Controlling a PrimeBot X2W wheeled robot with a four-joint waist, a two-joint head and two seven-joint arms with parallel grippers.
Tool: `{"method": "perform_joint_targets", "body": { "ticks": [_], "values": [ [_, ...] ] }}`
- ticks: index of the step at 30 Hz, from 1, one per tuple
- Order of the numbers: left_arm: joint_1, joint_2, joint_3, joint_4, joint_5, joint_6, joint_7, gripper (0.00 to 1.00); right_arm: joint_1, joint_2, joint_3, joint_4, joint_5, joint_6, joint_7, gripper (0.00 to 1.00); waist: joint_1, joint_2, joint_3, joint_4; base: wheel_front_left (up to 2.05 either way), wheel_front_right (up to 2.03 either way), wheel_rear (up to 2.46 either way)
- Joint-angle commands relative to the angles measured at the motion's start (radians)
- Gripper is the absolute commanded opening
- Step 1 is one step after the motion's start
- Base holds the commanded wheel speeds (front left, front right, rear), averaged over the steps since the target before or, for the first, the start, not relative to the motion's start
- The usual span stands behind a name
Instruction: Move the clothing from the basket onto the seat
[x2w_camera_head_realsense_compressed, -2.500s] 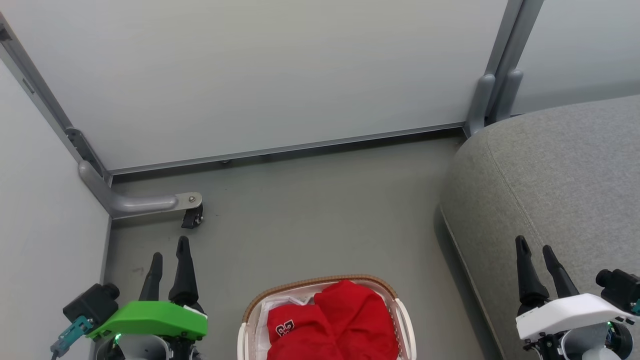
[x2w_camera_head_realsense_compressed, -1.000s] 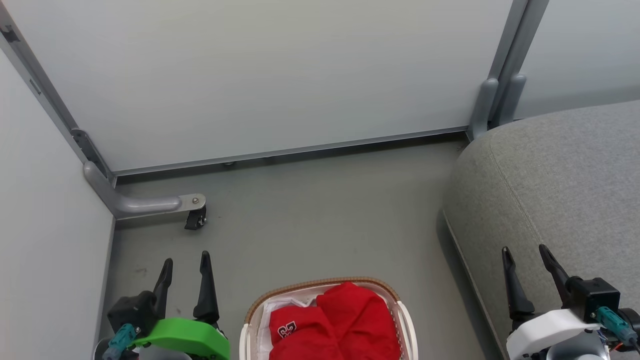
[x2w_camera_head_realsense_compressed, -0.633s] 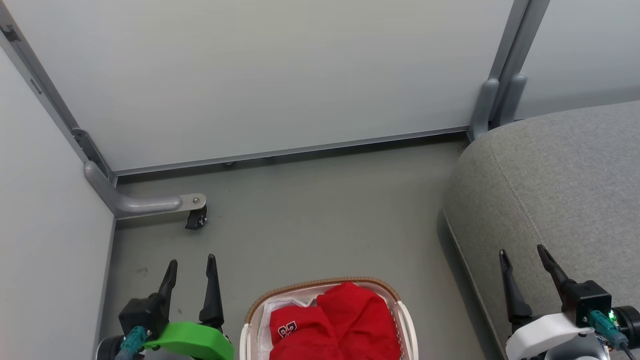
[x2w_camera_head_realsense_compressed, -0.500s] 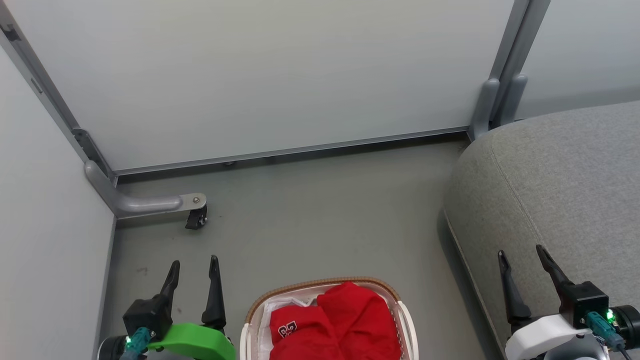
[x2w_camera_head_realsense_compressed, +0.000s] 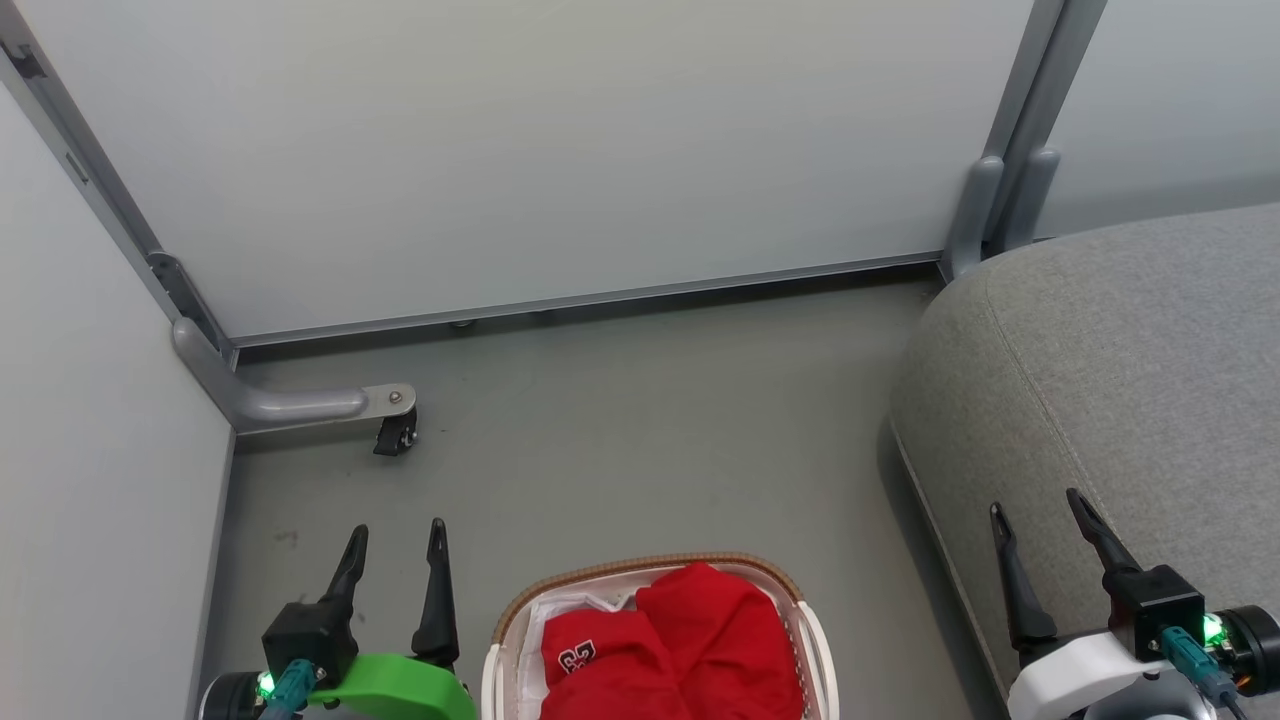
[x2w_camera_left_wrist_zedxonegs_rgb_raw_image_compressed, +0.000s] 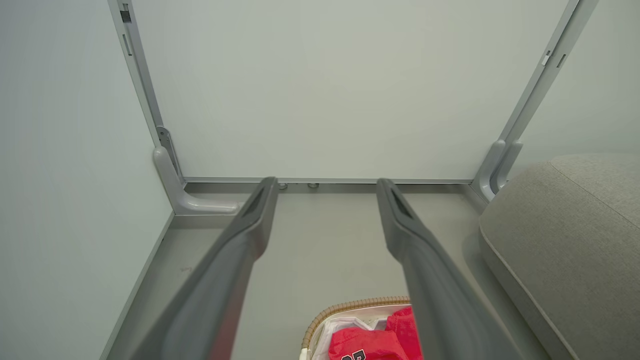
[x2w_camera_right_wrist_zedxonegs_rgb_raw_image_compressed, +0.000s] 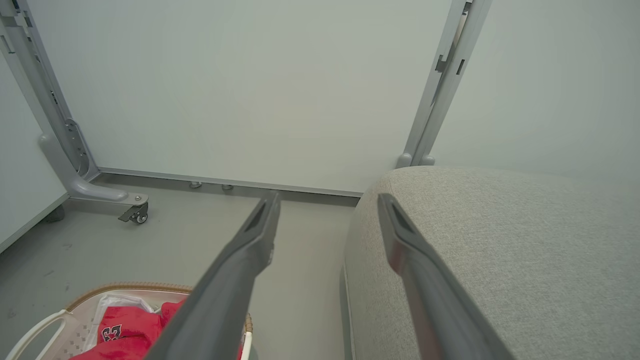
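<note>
Nearest, at the bottom edge of the head view, the basket (x2w_camera_head_realsense_compressed: 640, 566) sits on the floor (x2w_camera_head_realsense_compressed: 640, 430) between the two arms, with the far curve of its brown woven rim showing. The clothing (x2w_camera_head_realsense_compressed: 700, 640) lies heaped inside it: red folds, one on the left bearing a white-and-black number print, with a thin white liner (x2w_camera_head_realsense_compressed: 560, 612) peeking out at the far left. All the clothing in view is in the basket.

The left gripper (x2w_camera_head_realsense_compressed: 397, 528) hovers just left of the basket, over the floor, its jaws spread wide with nothing between them. The right gripper (x2w_camera_head_realsense_compressed: 1034, 503) hangs well off to the right, its fingers showing against the left edge of the seat (x2w_camera_head_realsense_compressed: 1130, 380) – jaws likewise wide apart and empty.

The seat is a big grey cushion that runs up the right side. Farther back on the left, a small black caster (x2w_camera_head_realsense_compressed: 393, 437) sits under a grey bracket (x2w_camera_head_realsense_compressed: 290, 405). Beyond it, a pale panel (x2w_camera_head_realsense_compressed: 550, 150) closes off the floor.
</note>
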Motion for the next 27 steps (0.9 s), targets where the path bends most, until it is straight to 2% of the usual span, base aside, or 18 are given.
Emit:
{"method": "perform_joint_targets", "body": {
  "ticks": [1,20,27],
  "values": [
    [0.008,0.007,0.000,0.002,-0.001,0.002,-0.004,1.00,0.012,-0.006,0.001,0.001,0.004,0.000,-0.005,1.00,0.0000,0.0000,0.000,0.001,0.00,0.00,0.00],
    [-0.009,0.006,-0.017,0.009,0.005,-0.011,-0.004,1.00,-0.001,-0.006,-0.003,-0.005,0.009,0.000,-0.005,1.00,0.0000,0.0000,0.024,0.000,0.00,0.00,0.00],
    [-0.055,0.006,-0.080,0.057,0.056,-0.024,-0.002,1.00,-0.040,-0.005,0.011,-0.015,0.015,0.000,-0.005,1.00,0.0000,0.0000,0.100,-0.024,0.00,0.00,0.00]
  ]
}}
